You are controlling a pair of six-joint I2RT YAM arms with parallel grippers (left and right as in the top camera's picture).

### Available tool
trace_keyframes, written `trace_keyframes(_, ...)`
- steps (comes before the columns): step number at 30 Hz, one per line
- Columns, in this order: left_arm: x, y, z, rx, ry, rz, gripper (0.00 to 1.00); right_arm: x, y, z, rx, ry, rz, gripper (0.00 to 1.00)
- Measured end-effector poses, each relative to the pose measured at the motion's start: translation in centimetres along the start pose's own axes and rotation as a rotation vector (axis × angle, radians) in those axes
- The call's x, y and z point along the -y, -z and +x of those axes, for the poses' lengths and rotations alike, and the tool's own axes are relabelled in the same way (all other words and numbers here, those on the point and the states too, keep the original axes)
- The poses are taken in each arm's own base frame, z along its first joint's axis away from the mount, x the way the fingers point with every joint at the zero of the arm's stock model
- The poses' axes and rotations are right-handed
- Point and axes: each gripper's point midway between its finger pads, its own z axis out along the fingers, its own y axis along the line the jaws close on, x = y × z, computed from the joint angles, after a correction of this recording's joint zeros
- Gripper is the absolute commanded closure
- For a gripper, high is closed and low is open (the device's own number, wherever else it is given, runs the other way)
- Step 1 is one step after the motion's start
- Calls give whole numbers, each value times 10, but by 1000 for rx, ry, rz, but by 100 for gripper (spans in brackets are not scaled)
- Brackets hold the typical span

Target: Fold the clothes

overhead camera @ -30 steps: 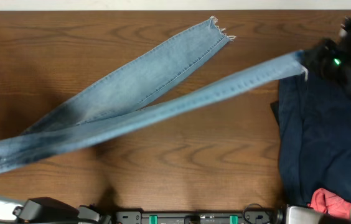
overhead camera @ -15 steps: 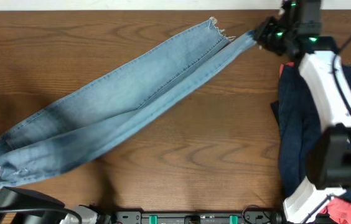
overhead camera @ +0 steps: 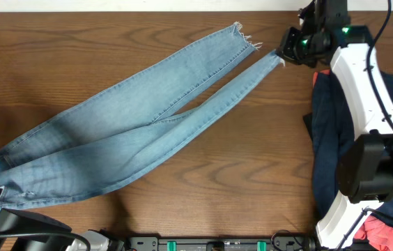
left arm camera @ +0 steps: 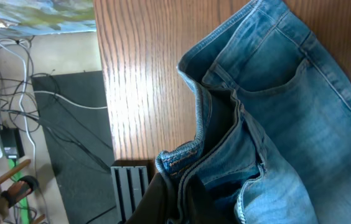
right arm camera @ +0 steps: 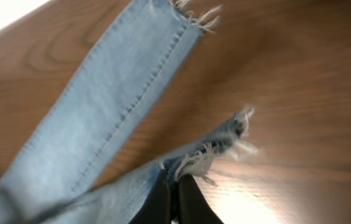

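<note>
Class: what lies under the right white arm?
A dark navy garment on the table, a red garment at its near end. Whatever the arm covers is hidden.

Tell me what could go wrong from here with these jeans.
The right gripper pinches only the tip of the frayed hem, so that leg may slip free.
The left gripper holds the waistband right at the edge of the table; slack could drag the jeans off.
The free leg lies splayed apart from the held one, so a fold now might come out skewed.

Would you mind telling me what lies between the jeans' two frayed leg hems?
Only bare table separates the jeans' hems; the overhead view shows it clearest.
</note>
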Motion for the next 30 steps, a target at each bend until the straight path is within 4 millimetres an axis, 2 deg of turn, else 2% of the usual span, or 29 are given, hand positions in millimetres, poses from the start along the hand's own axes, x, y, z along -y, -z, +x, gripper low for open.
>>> trace_keyframes(4,1,1,0,0,0,8,94,-3,28,-13,40,64,57,99)
trace_keyframes(9,2,2,2,-3,0,14,94,-22,58,-39,158,133,50,98)
trace_keyframes(12,2,2,2,-4,0,15,94,-39,64,-49,218,173,28,99)
trace_keyframes(15,3,2,2,-7,0,22,94,-58,59,-54,258,225,1,99)
trace_keyframes(18,4,2,2,-8,0,25,94,-80,44,-60,291,276,-32,99)
trace_keyframes(20,4,2,3,-8,0,27,94,-92,26,-62,300,304,-50,99)
trace_keyframes(22,4,2,3,-8,0,27,93,-99,-1,-61,287,325,-54,99)
trace_keyframes(25,4,2,3,-8,0,28,93,-98,-49,-49,230,341,-45,99)
trace_keyframes(27,4,2,2,-6,0,28,93,-95,-68,-46,209,344,-40,99)
trace_keyframes(30,5,2,1,-2,1,30,93,-89,-81,-45,199,340,-32,99)
